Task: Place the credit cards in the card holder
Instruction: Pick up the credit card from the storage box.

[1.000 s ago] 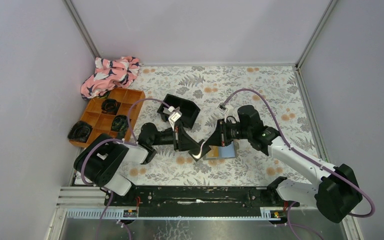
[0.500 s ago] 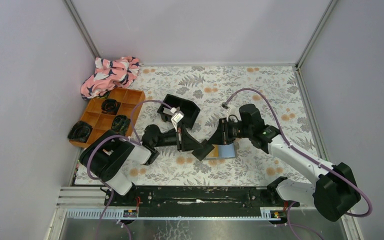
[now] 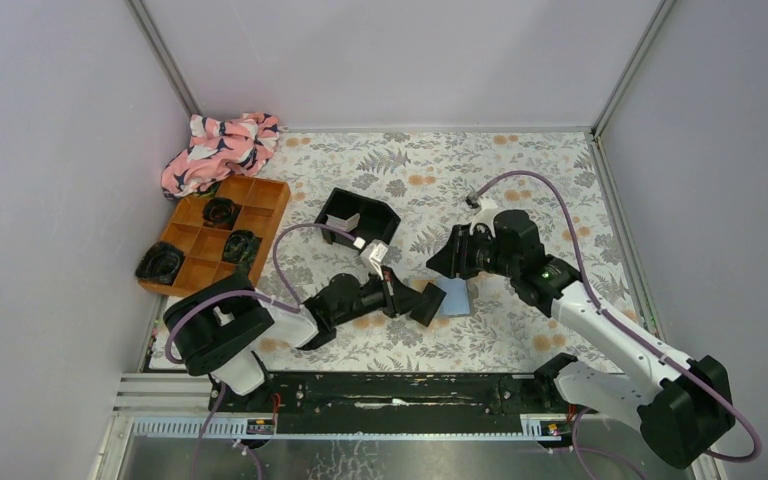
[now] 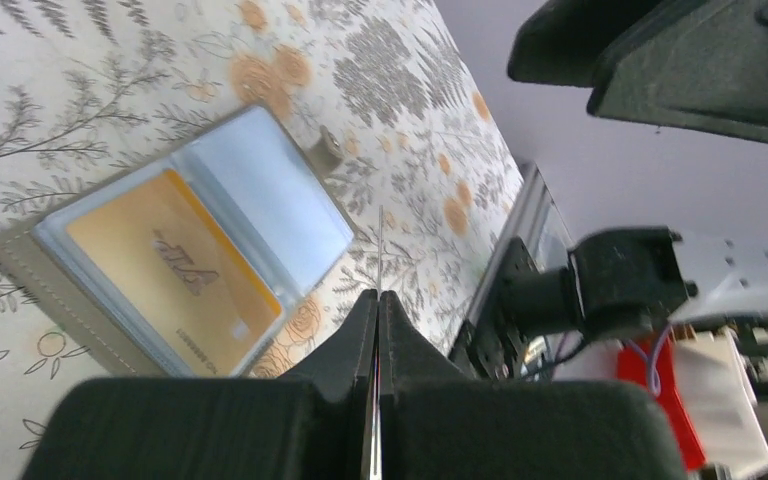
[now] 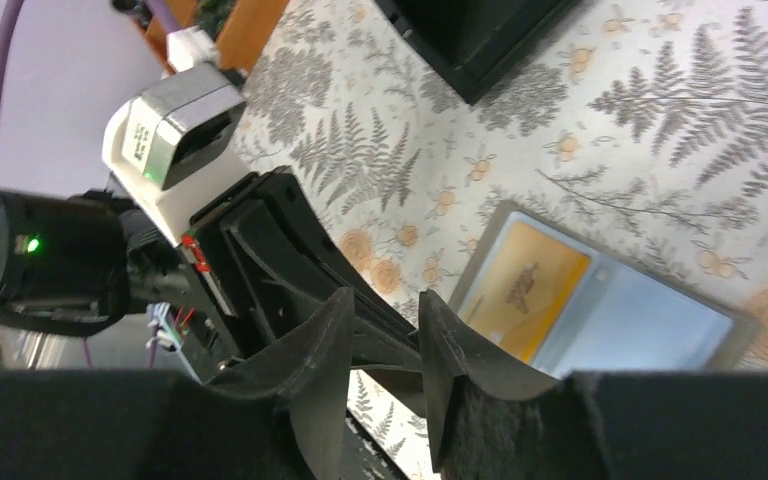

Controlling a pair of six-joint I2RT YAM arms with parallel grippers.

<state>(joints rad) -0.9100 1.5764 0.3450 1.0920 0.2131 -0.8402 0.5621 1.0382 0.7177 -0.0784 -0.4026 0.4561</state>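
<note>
The card holder [image 3: 455, 298] lies on the table [image 3: 520, 180] before the square tray [image 3: 378, 222], one card [image 4: 175, 275] inside.

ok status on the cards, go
Left pincer shut on a card, edge-on. Right pincer open, empty. Holder open flat, gold card inside. Nothing across it.

Small flat folding card holder [image 3: 456, 297] lies open, blue-grey inside up; left gripper [image 3: 427, 305] over its left edge, right gripper [image 3: 439, 263] near its far side
</note>
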